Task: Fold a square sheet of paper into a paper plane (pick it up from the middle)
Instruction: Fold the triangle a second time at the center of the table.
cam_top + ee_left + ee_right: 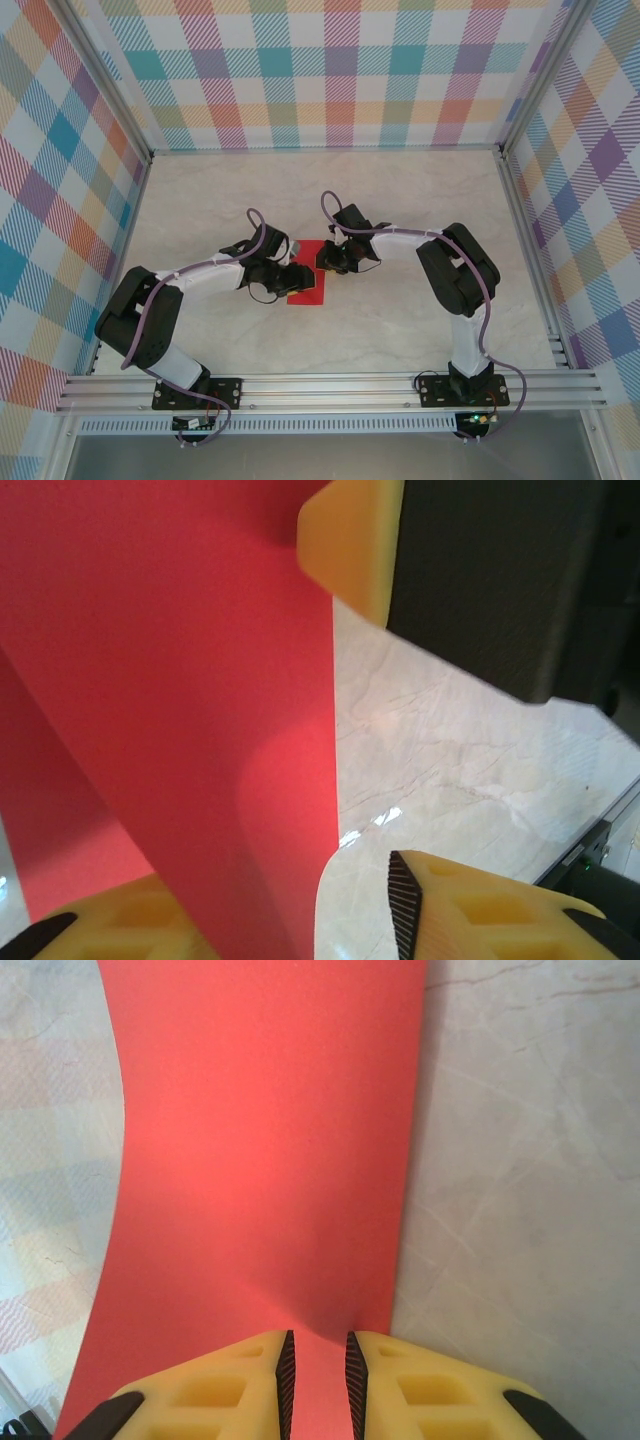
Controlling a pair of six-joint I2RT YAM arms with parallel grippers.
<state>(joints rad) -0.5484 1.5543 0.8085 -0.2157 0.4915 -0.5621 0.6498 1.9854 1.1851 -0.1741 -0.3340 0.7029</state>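
On a glossy marbled table (400,200), the right hand (316,1372) rests on smooth, bowed red paper (260,1160); the left hand (275,885) gapes.

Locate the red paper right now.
Top view: the red paper is at the centre of the table, just left of the right gripper, which rests near its edge in the right wrist view.
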